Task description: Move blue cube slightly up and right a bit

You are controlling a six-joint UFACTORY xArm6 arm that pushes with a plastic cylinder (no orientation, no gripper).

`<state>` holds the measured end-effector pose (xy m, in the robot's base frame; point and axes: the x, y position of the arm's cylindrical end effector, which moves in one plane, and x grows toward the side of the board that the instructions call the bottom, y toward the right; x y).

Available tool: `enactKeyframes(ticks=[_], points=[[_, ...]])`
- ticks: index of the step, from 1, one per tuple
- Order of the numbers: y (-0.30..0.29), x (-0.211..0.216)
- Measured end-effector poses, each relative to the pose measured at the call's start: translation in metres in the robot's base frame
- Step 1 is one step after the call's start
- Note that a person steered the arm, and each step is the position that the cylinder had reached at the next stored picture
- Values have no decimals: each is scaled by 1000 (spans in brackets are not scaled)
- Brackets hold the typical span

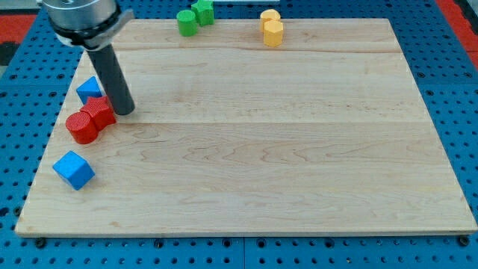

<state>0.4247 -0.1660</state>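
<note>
On a pale wooden board [299, 149] set over a blue perforated base [455, 97], my tip [125, 112] rests near the view's left edge, just beside the right flank of a pair of red blocks: a red cylinder [81, 127] and a second red block [99, 112] of less certain shape, pressed together. The rod has no jaws to open or close and holds nothing; it appears to be at or very near the red pair, though contact cannot be confirmed.

The blue cube [73, 169], a small solid block, sits near the board's lower-left corner, below the red pair and well apart from my tip. A second blue block [89, 89], just left of the rod, lies above the red ones close to the left edge; which of the two the task means is a judgement, and the lower one reads most clearly as a cube.

It looks light, rigid and not fragile, likely to slide easily on the smooth wood and to spin if struck off-centre. There is nothing to grip: the sensible contact would be its lower-left side, pushed through the middle, with little room between cube and board edge.

At the view's top sit a green cylinder [187, 23], a green star-like block [202, 11] and two yellow blocks [272, 29].
</note>
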Motion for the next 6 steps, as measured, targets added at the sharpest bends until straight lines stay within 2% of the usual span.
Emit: enactKeyframes(ticks=[1,2,3,4,6], points=[[61,68],[59,141],[-53,152],[-117,151],[22,100]])
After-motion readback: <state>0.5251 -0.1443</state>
